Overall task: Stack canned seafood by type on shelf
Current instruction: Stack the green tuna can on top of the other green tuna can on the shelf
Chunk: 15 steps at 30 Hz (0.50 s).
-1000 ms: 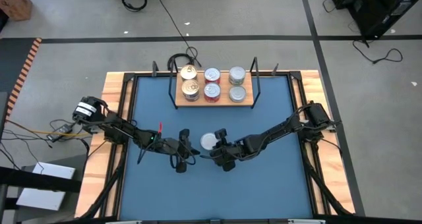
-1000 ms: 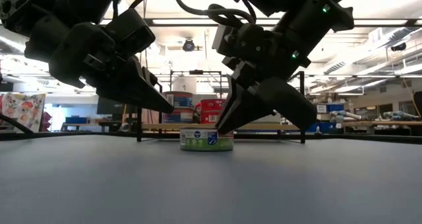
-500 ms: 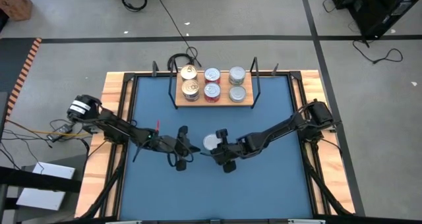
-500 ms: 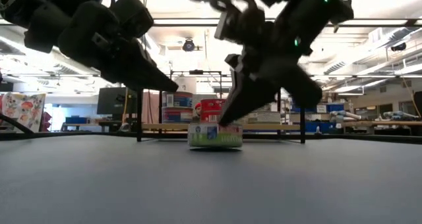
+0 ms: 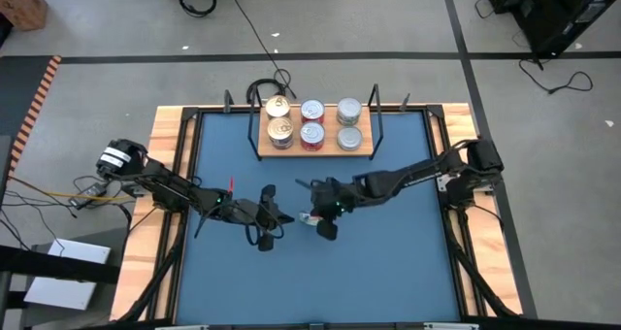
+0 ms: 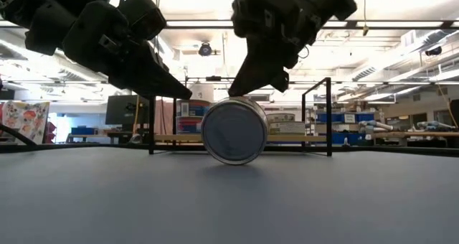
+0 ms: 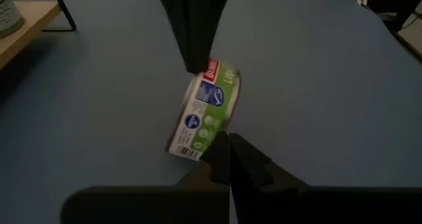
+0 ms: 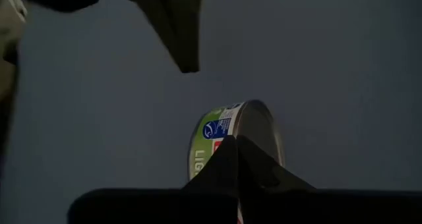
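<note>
We see the blue surface (image 5: 388, 262) with a wooden rim, and at its far side the shelf (image 5: 312, 142), a light-wood board with black wire uprights. On the shelf stand six tins (image 5: 311, 123) in three columns: gold-lidded ones on the left, red-sided ones in the middle, plain silver ones on the right.

Near the middle of the surface one tin with a green label (image 6: 234, 130) stands on its edge, its round face turned to the low camera. The right hand (image 5: 316, 216) is just above this tin, with its fingers pressed together on nothing; the tips are at the upper rim of the tin. The left hand (image 5: 281, 220) is just beside the tin, also pressed together and holding nothing.
</note>
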{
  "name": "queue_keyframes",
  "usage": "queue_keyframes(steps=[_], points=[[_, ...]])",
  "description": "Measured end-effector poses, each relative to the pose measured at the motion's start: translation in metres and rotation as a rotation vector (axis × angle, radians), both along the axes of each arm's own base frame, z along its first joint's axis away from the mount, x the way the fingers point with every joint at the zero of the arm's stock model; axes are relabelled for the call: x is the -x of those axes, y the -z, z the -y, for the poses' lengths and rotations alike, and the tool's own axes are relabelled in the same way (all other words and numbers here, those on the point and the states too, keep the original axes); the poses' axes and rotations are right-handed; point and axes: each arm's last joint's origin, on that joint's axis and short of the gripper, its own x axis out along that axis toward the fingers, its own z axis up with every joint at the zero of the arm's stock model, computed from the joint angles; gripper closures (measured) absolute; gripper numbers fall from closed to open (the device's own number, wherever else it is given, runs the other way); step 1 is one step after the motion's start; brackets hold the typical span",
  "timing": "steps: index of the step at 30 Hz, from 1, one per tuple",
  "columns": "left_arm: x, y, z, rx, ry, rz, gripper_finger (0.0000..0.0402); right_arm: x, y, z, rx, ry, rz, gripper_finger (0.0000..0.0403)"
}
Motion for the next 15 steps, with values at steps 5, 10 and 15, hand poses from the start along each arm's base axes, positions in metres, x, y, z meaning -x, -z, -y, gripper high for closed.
queue_keyframes(steps=[5, 10, 15], points=[[0.000, 0.001, 0.000, 0.001, -0.004, -0.008, 0.0401, 0.000, 0.002, 0.016, -0.094, 0.047, -0.043, 0.0402], [0.001, 0.001, 0.000, 0.000, -0.004, -0.011, 0.0401, 0.000, 0.002, 0.026, -0.117, 0.049, -0.059, 0.0402], [0.001, 0.001, 0.000, 0.001, -0.004, -0.011, 0.0401, 0.002, 0.002, 0.029, -0.098, 0.038, -0.074, 0.0380]])
